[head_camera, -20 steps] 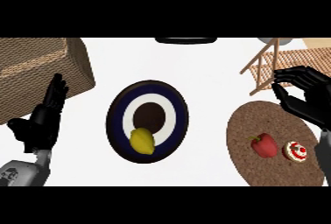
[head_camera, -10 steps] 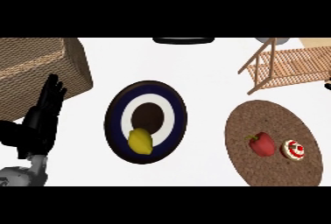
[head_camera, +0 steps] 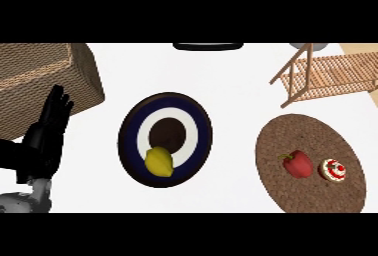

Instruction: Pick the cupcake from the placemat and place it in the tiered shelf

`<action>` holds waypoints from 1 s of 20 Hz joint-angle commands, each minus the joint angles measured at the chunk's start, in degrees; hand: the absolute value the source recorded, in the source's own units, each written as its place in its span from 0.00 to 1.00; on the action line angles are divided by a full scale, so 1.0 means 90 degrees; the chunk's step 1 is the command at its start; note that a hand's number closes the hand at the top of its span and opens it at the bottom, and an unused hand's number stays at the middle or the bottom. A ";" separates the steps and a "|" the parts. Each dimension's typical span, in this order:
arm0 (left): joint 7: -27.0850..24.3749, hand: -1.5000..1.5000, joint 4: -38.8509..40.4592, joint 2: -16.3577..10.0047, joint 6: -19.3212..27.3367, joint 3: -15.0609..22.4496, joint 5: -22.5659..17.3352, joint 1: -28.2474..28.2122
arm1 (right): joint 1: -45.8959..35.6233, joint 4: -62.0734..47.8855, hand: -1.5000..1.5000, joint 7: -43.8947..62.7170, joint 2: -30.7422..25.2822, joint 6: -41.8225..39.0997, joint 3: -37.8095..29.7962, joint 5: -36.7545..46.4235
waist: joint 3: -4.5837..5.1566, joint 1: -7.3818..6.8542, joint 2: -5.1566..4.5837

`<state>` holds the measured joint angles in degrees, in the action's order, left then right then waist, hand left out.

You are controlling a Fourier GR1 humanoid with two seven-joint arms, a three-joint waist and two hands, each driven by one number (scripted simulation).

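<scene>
- The white bench (head_camera: 236, 70) fills my head view, and everything else sits on it.
- A brown woven box (head_camera: 37, 80) takes up the upper left corner, cut off by the view's left edge.
- The round brown placemat (head_camera: 303, 135) lies at the right, running down to the lower edge of the view.
- A dark blue plate (head_camera: 133, 135) with a white ring and a brown centre sits in the middle, well apart from the placemat.
- The wooden tiered shelf (head_camera: 332, 75) stands at the upper right, just beyond the placemat's far edge, with its slatted deck reaching to the right edge.
- My left hand (head_camera: 43, 145) shows at the left edge, beside the woven box, fingers straight and pointing up, close together and holding nothing.
- A dark rounded object (head_camera: 207, 46) peeks in at the top centre; I cannot tell what it is.
- A red pepper (head_camera: 297, 164) lies on the placemat, near its middle.
- A yellow lemon (head_camera: 159, 162) rests on the near part of the plate.
- The cupcake (head_camera: 334, 170), white-topped with red, sits on the placemat just right of the pepper, apart from the shelf.
</scene>
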<state>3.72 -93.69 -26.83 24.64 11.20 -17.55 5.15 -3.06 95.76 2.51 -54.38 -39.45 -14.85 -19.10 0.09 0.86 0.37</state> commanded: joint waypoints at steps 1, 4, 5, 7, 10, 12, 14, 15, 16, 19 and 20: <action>0.0013 0.50 -0.0080 0.0106 0.0088 0.0087 0.0108 -0.0009 | -0.0030 0.0977 0.00 0.0391 -0.0542 0.0207 0.0233 0.1222 | 0.0001 -0.0047 -0.0006; 0.0023 0.50 -0.0021 0.0159 -0.0029 0.0149 0.0113 0.0025 | -0.0054 0.1676 0.00 0.1274 -0.0260 0.0727 0.0965 0.1926 | 0.0004 -0.0130 -0.0030; 0.0137 0.50 -0.0008 0.0210 0.0105 0.0120 0.0170 0.0104 | 0.0211 0.1767 0.00 0.1312 -0.0257 0.0677 0.0961 0.2143 | -0.0004 -0.0051 -0.0024; 0.0069 0.50 -0.0085 0.0246 0.0169 0.0086 0.0318 0.0048 | 0.0579 0.2063 0.00 0.1543 -0.0014 0.0771 0.1055 0.2443 | -0.0008 -0.0023 -0.0018; 0.0674 0.50 -0.0364 0.0192 0.0149 0.0040 0.0336 0.0222 | 0.0705 0.2333 0.00 0.1873 0.0461 0.0970 0.1455 0.3043 | -0.0011 -0.0065 -0.0028; -0.0131 0.50 0.0060 0.0324 -0.0263 -0.0070 0.0219 -0.0103 | 0.0440 0.2240 0.00 0.2154 0.0506 0.1006 0.1822 0.3568 | -0.0007 -0.0118 -0.0045; -0.0391 0.50 0.0502 0.0416 -0.0452 -0.0192 0.0170 0.0097 | 0.0293 0.2210 0.00 0.2279 0.0582 0.1069 0.2150 0.4112 | -0.0005 -0.0115 -0.0058; -0.0079 0.50 0.0142 0.0424 -0.0249 -0.0097 0.0314 0.0055 | 0.0285 0.1818 0.00 0.1903 0.0506 0.1030 0.2091 0.4426 | -0.0011 -0.0131 -0.0051; -0.0042 0.50 0.0104 0.0378 -0.0288 -0.0133 0.0265 0.0056 | 0.0203 0.2081 0.00 0.2417 0.0370 0.0904 0.2177 0.4474 | -0.0008 -0.0137 -0.0047; 0.0225 0.50 -0.0164 0.0360 -0.0169 -0.0094 0.0434 -0.0029 | 0.0428 0.1870 0.00 0.2534 0.0467 0.0887 0.2419 0.5047 | -0.0012 -0.0117 -0.0039; -0.0041 0.50 0.0244 0.0493 -0.0352 -0.0175 0.0366 0.0057 | 0.0080 0.1692 0.00 0.2689 0.0550 0.0754 0.2492 0.5111 | -0.0008 -0.0129 -0.0052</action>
<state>3.74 -93.19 -23.75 21.81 9.65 -15.28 4.84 -0.18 112.92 23.57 -50.13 -31.22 5.12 21.91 0.01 -0.27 -0.03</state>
